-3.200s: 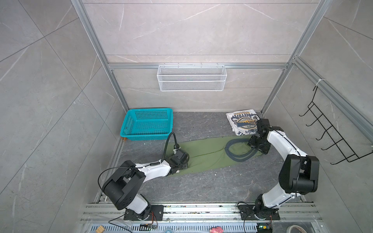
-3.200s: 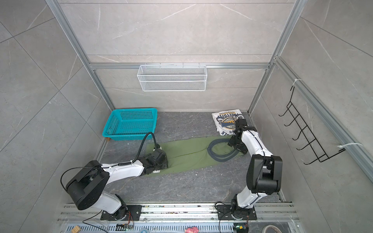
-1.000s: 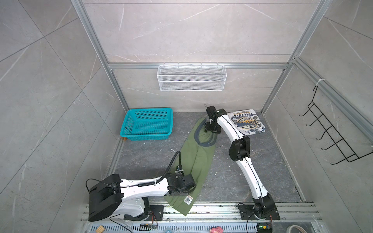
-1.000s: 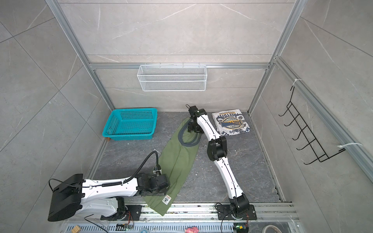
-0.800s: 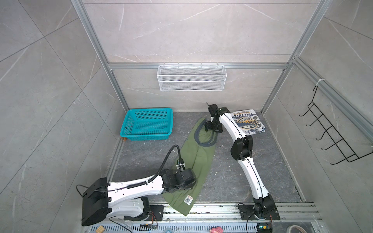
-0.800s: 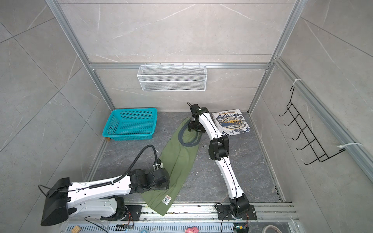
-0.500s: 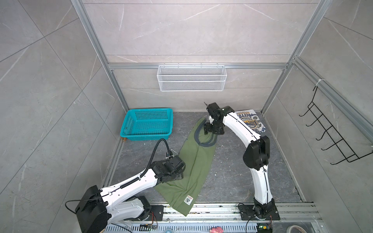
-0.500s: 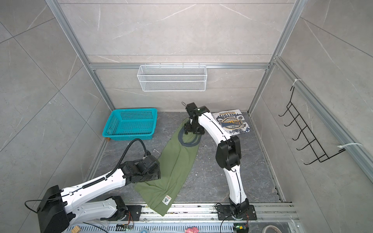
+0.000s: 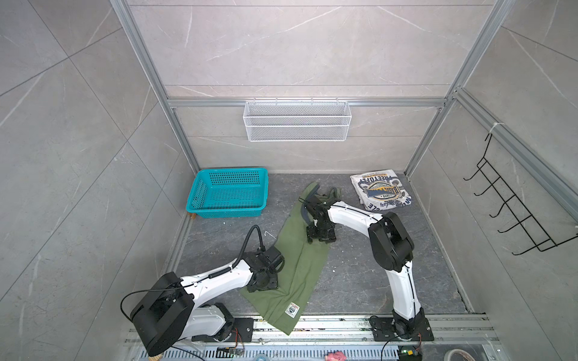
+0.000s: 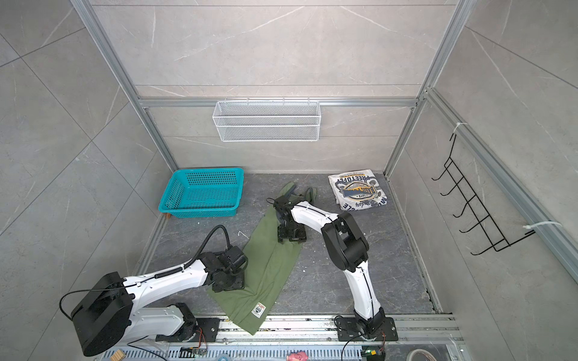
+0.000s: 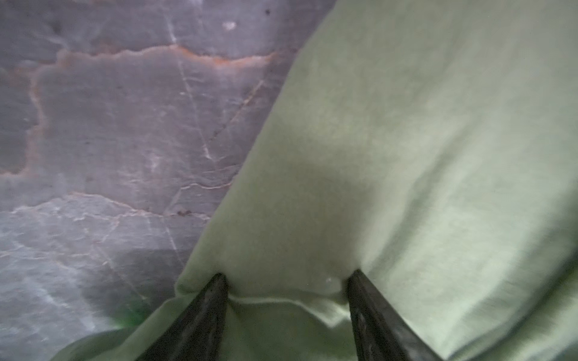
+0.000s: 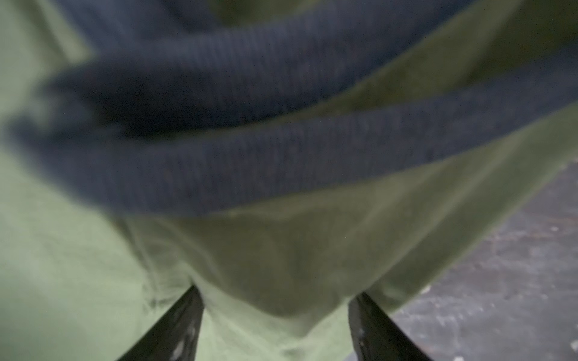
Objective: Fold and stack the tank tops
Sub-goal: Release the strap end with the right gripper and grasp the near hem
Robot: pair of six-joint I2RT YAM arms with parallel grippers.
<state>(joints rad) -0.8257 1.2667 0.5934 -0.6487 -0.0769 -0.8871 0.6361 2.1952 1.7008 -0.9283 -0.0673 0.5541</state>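
The olive green tank top lies stretched slantwise on the dark floor, its dark-trimmed straps at the back and its labelled hem over the front rail. My left gripper rests on its left edge near the hem; in the left wrist view the fingers stand wide apart, pressed on green cloth. My right gripper sits on the top's middle, open over green cloth, with the navy trim just ahead. The folded white tank top lies at the back right.
A teal basket stands at the back left. A white wire shelf hangs on the back wall and a black hook rack on the right wall. The metal rail runs along the front.
The right gripper has come from the neckline at the back down onto the top's middle. The left arm has swung round, and more of the hem end is in view.
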